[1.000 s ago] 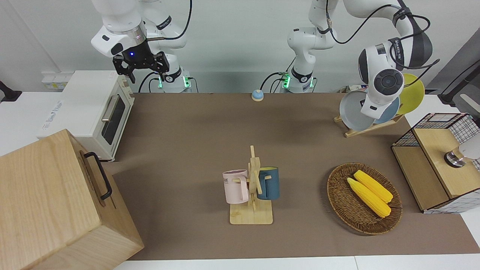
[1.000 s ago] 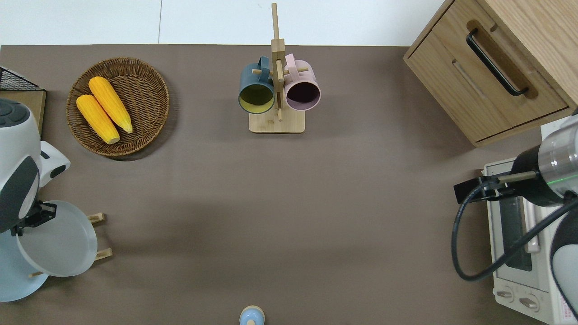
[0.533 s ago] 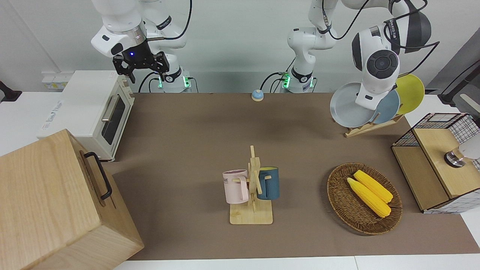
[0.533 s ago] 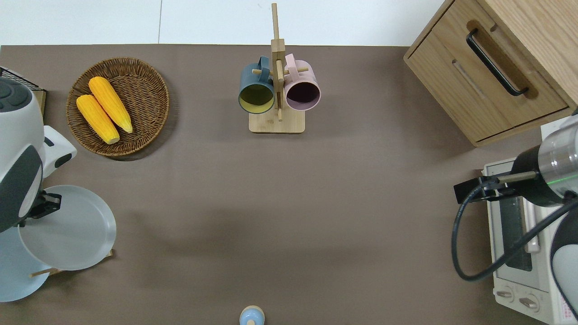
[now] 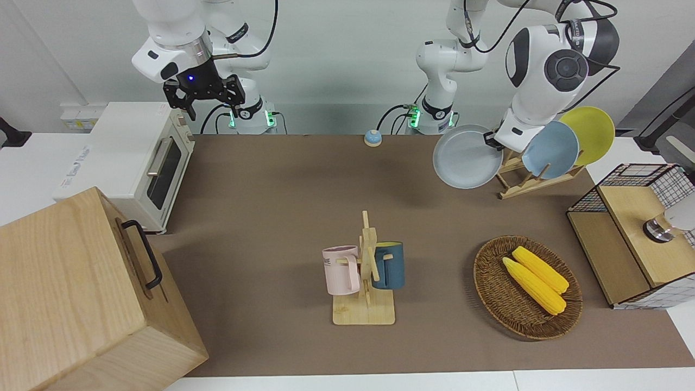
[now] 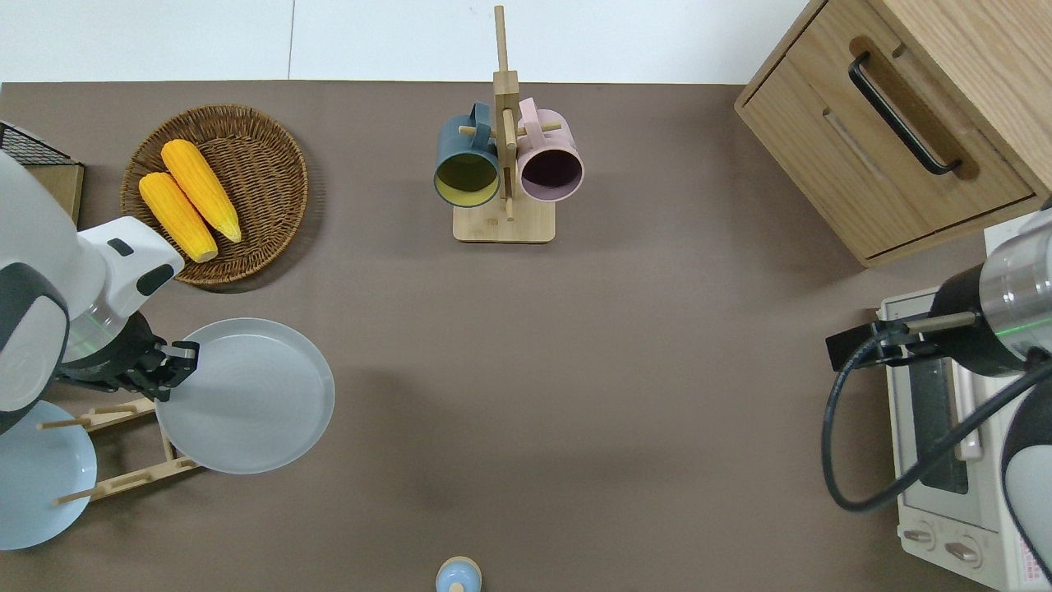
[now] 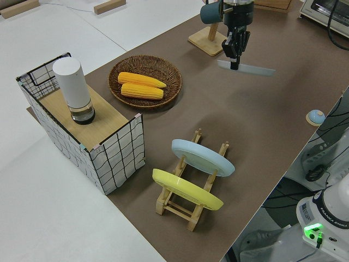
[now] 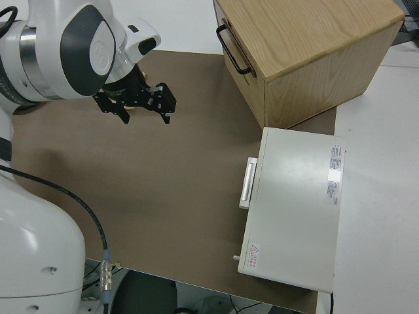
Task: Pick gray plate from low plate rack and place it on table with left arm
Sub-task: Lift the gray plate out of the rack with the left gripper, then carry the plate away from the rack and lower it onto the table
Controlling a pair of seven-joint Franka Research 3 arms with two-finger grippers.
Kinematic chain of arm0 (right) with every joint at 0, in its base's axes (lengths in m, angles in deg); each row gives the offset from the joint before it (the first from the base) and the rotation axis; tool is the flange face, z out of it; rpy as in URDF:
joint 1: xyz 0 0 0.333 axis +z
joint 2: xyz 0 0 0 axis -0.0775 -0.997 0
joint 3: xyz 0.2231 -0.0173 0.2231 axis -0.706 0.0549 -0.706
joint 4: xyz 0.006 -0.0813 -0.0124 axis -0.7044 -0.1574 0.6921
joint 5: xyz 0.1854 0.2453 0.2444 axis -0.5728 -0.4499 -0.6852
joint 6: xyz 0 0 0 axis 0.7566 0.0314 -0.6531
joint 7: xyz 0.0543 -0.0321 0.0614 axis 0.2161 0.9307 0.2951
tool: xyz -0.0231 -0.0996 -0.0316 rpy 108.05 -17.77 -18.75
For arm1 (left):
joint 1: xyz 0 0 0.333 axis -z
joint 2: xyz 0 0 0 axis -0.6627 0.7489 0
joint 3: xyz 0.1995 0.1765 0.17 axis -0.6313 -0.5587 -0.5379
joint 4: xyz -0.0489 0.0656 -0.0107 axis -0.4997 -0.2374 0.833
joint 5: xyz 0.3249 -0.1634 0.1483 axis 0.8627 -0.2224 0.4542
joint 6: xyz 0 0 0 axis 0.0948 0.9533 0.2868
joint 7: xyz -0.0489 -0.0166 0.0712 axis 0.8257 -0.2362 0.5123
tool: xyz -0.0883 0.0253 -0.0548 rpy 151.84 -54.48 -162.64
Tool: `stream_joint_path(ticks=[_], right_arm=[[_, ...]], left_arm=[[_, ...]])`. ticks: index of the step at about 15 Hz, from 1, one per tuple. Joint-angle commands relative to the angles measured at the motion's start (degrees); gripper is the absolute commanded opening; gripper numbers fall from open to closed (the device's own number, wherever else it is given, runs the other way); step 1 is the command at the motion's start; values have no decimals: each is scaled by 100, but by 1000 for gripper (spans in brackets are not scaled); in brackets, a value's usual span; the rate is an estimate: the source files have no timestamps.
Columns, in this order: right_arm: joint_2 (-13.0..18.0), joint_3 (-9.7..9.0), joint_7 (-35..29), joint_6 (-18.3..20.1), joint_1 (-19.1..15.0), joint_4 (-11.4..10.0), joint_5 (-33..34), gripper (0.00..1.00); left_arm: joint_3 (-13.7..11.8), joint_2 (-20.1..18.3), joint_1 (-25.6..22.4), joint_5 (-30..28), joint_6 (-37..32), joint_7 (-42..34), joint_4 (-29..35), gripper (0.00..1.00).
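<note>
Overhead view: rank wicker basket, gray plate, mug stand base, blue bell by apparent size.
1. and 2. Wicker basket and gray plate: about alike. The plate is held in the air by the left gripper, nearer the camera, so I won't rank them.
3. Mug stand base.
4. Blue bell, partly cut off.

Front and overhead views both cover the table (image 5: 282, 190).

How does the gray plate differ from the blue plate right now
The gray plate is pale gray and held in the air by the left gripper at its rim; the blue plate is light blue and leans in the low plate rack. The gray plate is tilted; the blue one slants too. Both are round, shallow plates.
</note>
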Motion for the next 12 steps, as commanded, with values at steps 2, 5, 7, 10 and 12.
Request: stream_joint_path(ticks=[2, 5, 7, 10, 12], right_arm=[[27, -38, 19, 87, -85, 35, -20, 990], [27, -38, 19, 87, -76, 35, -20, 990], [27, -38, 19, 87, -85, 35, -20, 990], [27, -38, 19, 87, -84, 35, -20, 990], [27, -38, 19, 87, -85, 35, -20, 990]], left_arm=[[-38, -449, 10, -739, 1042, 269, 923, 0], [-29, -686, 54, -959, 1799, 402, 1582, 0], [-20, -739, 54, -1117, 2072, 402, 1838, 0], [94, -757, 63, -1197, 2450, 402, 2251, 0], [94, -792, 54, -1197, 2757, 402, 2559, 0]])
